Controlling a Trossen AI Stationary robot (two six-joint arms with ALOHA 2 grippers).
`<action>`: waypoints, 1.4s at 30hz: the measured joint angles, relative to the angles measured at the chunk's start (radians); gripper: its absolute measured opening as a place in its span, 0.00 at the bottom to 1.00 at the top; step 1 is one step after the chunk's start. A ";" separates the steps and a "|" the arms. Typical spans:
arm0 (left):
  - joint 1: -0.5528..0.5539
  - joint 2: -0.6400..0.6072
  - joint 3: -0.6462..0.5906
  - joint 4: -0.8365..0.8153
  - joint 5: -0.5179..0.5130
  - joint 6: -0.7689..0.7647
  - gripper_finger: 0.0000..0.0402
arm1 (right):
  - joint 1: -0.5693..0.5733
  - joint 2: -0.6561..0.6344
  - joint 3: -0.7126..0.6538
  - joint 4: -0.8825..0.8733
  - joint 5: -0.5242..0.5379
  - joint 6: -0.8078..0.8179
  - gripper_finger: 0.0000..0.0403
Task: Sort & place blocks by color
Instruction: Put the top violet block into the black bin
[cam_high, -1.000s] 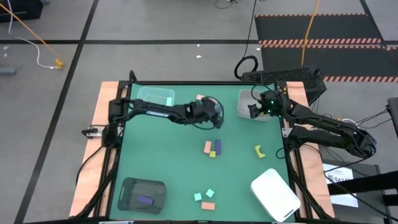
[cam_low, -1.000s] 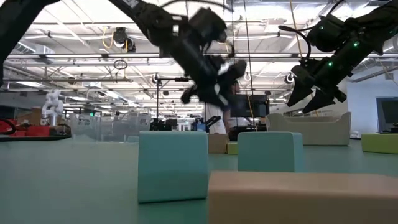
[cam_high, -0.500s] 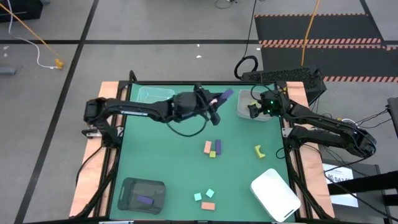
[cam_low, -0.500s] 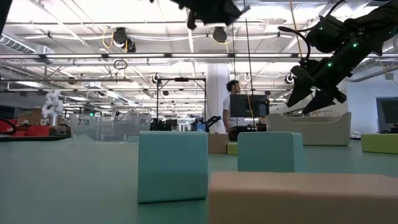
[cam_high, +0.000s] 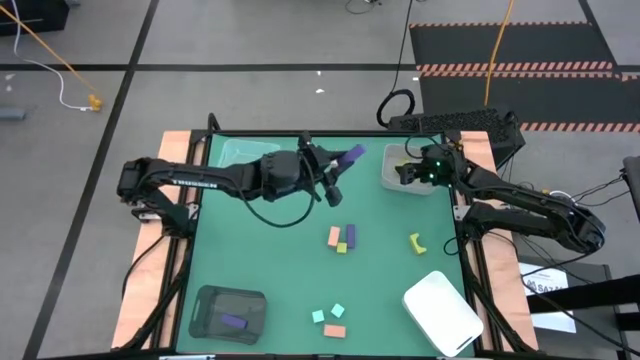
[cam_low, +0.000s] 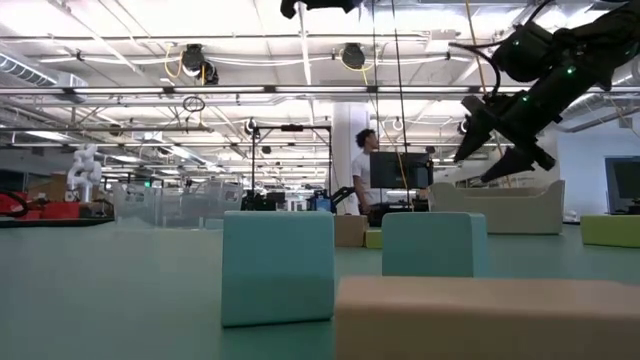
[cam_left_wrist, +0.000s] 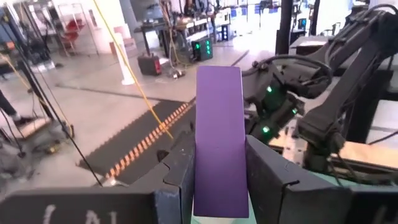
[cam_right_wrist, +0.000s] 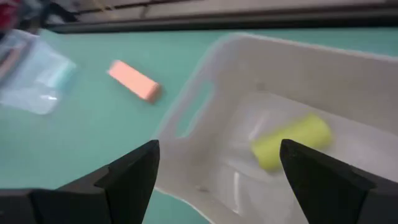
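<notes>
purple bar (cam_left_wrist: 218, 140) clamped in left gripper (cam_high: 335, 168) fingers, raised beside white tray (cam_high: 388, 172); right gripper (cam_right_wrist: 214, 180) fingers apart over tray

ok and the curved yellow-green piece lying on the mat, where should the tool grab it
Probably from straight above: the curved yellow-green piece lies flat on the green mat, nothing touching it. Close across the narrow band at mid-arc, one finger inside the bend, one outside. The open right tool is nearest.
</notes>
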 joint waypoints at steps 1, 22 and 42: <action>-0.009 -0.005 0.000 -0.030 -0.005 -0.028 0.26 | 0.003 0.000 0.000 0.025 -0.019 -0.008 0.80; -0.314 -0.085 -0.003 -1.222 0.224 -0.934 0.26 | 0.287 0.001 0.000 0.528 -0.119 0.065 0.80; -0.865 -0.080 -0.101 -1.144 0.412 -1.853 0.26 | 0.365 0.050 0.000 0.520 0.018 0.001 0.80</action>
